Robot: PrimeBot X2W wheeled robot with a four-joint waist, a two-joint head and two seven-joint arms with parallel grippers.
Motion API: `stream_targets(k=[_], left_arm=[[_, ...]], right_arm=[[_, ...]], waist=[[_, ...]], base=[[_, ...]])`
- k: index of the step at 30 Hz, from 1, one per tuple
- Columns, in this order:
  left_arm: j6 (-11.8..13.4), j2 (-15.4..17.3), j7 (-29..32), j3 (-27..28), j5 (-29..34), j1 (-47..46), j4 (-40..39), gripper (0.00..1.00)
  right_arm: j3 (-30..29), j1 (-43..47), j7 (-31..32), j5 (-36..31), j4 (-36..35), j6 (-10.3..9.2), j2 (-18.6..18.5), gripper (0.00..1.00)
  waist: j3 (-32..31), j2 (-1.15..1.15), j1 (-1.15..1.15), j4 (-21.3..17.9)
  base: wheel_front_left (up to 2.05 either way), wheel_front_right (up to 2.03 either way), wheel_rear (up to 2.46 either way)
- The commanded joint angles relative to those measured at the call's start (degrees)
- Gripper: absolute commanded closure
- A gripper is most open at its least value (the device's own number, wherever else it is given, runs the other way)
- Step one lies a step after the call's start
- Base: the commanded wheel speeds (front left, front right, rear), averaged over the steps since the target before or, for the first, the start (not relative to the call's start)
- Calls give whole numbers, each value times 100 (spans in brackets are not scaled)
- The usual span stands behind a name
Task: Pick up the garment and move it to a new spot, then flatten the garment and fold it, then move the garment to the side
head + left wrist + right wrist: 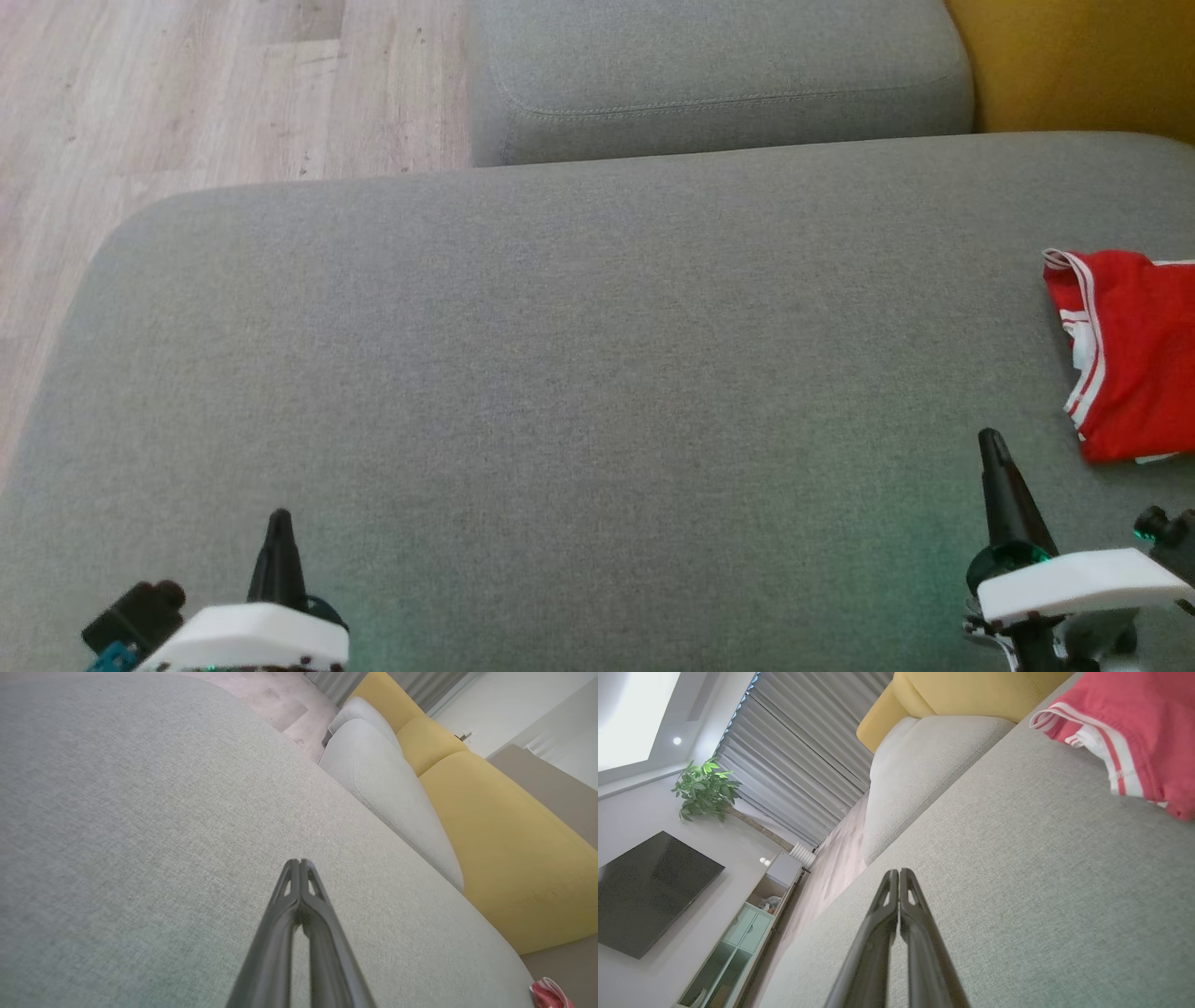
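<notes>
A red garment (1134,350) with white stripes lies folded at the right edge of the grey sofa seat (579,373). It also shows at the upper right of the right wrist view (1134,732) and as a small corner in the left wrist view (551,995). My right gripper (991,441) hovers shut over the seat, a short way left of and nearer than the garment, holding nothing (899,873). My left gripper (279,516) is shut and empty at the lower left, far from the garment (299,863).
A grey cushion (719,79) sits behind the seat, with a yellow backrest (1074,61) to its right. Wooden floor (187,93) lies beyond the seat's left edge. A television (649,891), cabinet (752,933) and plant (705,788) stand across the room.
</notes>
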Motion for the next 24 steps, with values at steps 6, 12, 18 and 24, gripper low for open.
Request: stream_targets(k=[6, 12, 18, 24], left_arm=[[-146, -17, 98, 324, -409, -386, -140, 100], [-247, -80, 182, 457, -738, -437, -124, 100], [-365, -153, 280, 614, -1121, -497, -104, 100], [-449, -206, 350, 726, -1394, -539, -90, 100]], right_arm=[[-15, -356, -7, 507, -50, -2, -148, 100], [-40, -440, 4, 906, 41, -2, -154, 100], [-71, -539, 20, 1369, 148, -3, -160, 100], [-94, -609, 32, 1699, 224, -3, -163, 100]], waist=[[7, 0, 0, 7], [14, 0, 0, 13], [22, 0, 0, 21], [28, 0, 0, 27]], base=[[0, 0, 0], [0, 0, 0], [0, 0, 0], [0, 0, 0]])
